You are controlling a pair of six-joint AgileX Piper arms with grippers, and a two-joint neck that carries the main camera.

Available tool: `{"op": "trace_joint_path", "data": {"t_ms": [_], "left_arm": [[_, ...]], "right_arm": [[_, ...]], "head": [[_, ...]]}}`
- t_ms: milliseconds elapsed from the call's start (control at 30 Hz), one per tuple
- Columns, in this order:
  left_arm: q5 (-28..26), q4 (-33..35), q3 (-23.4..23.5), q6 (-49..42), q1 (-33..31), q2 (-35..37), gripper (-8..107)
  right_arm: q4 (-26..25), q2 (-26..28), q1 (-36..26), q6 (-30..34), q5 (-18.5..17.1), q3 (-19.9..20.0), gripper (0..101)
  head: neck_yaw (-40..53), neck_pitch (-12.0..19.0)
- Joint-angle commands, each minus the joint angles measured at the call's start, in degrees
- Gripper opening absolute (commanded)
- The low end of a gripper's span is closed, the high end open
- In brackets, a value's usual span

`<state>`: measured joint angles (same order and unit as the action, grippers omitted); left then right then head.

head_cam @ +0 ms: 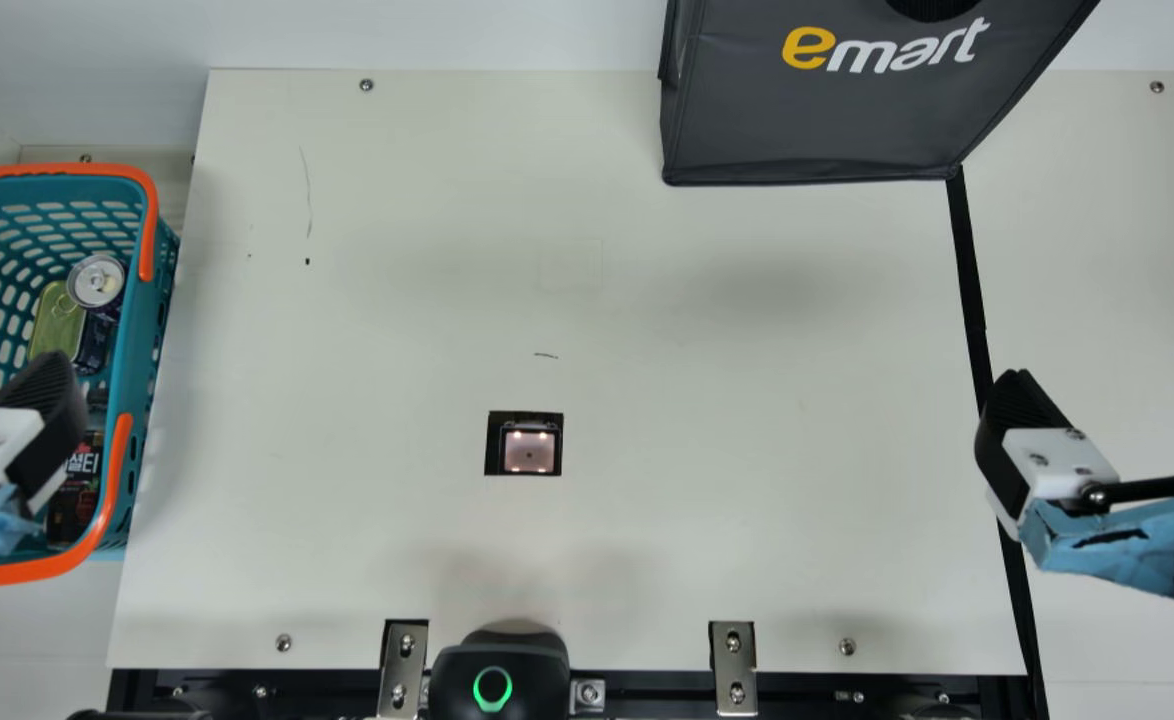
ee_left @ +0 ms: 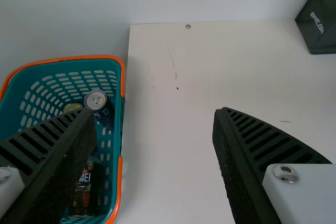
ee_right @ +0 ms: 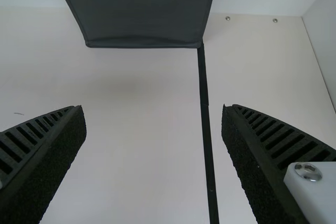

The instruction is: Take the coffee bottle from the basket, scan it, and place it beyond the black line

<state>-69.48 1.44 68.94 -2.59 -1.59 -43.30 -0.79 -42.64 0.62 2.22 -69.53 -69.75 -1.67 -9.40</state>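
Note:
In the main view my left gripper point(head_cam: 47, 400) is over the right part of the basket point(head_cam: 137, 390). The left wrist view shows this gripper point(ee_left: 152, 114) open and holding nothing. The dark coffee bottle point(head_cam: 80, 480) lies in the near part of the basket, partly behind the gripper; a finger also overlaps its upper end in the left wrist view, where the bottle point(ee_left: 85, 190) shows its label. My right gripper point(head_cam: 1112, 390) stands open beside the black line point(head_cam: 972, 290); in the right wrist view this gripper point(ee_right: 152, 111) straddles the line, nothing between its fingers. The scanner window point(head_cam: 529, 450) is set into the table.
A can point(head_cam: 96, 281) and a yellowish tin point(head_cam: 57, 322) share the basket, beyond the bottle. A dark bag point(head_cam: 817, 110) stands at the table's far side, by the line's far end. A black device with a green ring point(head_cam: 497, 675) sits at the near edge.

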Motion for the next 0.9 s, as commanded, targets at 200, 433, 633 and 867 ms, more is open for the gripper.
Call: {"op": "trace_joint_path", "data": {"t_ms": [200,433,633,867], "left_arm": [[0.00,0.00,0.00,0.00,0.00,0.00,90],[0.00,0.00,0.00,0.00,0.00,0.00,90],[0.00,0.00,0.00,0.00,0.00,0.00,90],[0.00,0.00,0.00,0.00,0.00,0.00,90]], "right_arm": [[0.00,0.00,0.00,0.00,0.00,0.00,91],[0.00,0.00,0.00,0.00,0.00,0.00,91],[0.00,0.00,0.00,0.00,0.00,0.00,91],[0.00,0.00,0.00,0.00,0.00,0.00,91]], "head": [[9.44,1.48],[18.80,1.48],[20.09,1.48],[20.09,1.48]]}}
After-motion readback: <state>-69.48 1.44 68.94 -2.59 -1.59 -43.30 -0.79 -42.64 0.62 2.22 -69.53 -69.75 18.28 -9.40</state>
